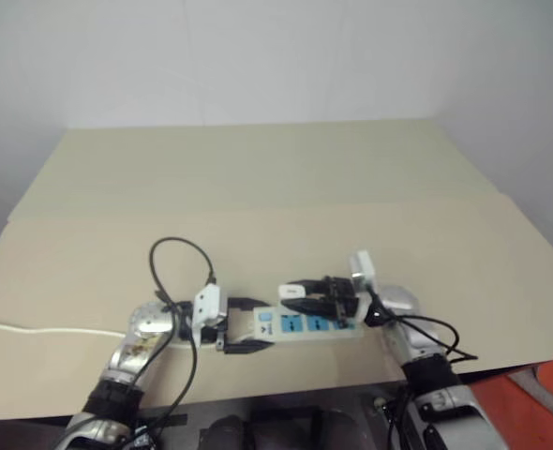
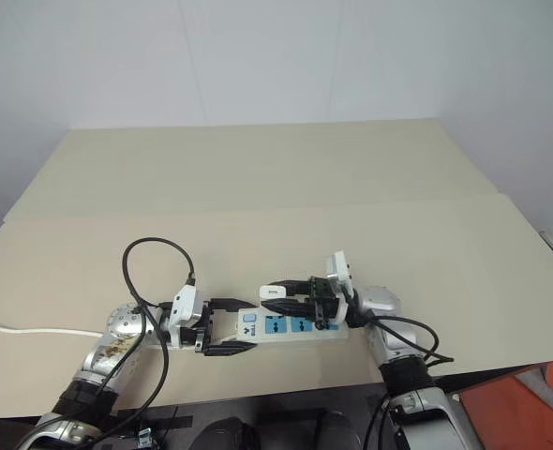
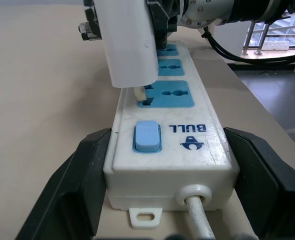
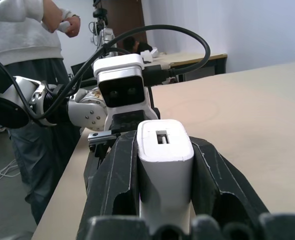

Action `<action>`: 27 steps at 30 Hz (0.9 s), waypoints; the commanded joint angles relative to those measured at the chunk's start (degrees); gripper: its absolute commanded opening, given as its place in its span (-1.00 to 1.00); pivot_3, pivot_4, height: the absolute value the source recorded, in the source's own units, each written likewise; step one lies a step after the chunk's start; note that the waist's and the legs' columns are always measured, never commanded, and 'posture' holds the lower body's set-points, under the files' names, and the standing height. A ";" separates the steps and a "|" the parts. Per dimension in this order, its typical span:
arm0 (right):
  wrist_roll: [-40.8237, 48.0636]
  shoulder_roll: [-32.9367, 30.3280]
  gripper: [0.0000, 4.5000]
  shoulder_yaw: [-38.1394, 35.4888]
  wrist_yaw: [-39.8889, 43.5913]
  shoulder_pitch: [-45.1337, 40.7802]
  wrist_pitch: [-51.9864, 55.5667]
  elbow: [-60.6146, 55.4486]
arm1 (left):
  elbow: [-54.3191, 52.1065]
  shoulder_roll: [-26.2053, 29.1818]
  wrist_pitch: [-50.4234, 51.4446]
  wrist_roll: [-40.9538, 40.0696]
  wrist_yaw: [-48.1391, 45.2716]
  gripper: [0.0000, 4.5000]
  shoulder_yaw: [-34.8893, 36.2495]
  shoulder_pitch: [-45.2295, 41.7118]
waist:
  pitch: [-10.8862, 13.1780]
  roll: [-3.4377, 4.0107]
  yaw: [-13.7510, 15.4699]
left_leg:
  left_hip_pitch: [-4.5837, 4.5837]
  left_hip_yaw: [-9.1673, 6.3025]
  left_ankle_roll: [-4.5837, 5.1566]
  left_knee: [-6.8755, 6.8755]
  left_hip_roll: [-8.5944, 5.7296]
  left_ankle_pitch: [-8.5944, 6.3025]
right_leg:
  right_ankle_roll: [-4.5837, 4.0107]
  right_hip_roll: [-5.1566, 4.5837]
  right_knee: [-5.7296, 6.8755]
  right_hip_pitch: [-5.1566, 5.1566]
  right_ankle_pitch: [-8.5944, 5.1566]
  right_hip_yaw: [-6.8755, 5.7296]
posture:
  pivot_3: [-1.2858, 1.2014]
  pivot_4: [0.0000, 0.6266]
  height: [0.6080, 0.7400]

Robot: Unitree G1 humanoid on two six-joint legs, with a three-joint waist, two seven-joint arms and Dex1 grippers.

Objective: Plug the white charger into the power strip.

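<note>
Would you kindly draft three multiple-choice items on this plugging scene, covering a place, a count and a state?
1. Where do the white charger's prongs sit?
A. just above the socket nearest the switch
B. middle socket
C. on the table

2. How many blue socket faces has the power strip?
A. two
B. three
C. five

3. What is the left gripper doing?
A. hanging open above the table
B. clamping the strip's switch end
C. holding the charger

Answers: 1 A, prongs are just above the face beside the blue switch; 2 B, three show in a row; 3 B, its fingers flank that end, while the right gripper grips the charger.
</note>
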 commanded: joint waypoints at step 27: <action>-4.83 -2.83 -0.49 3.59 1.53 4.23 -1.72 3.44 | 0.09 0.49 0.18 1.16 1.99 0.44 0.54 0.30 | -0.32 0.11 0.01 | 0.13 0.04 0.05 -0.10 0.03 -0.05 | -0.01 -0.03 -0.04 0.04 0.00 0.05 | 0.03 -0.52 1.00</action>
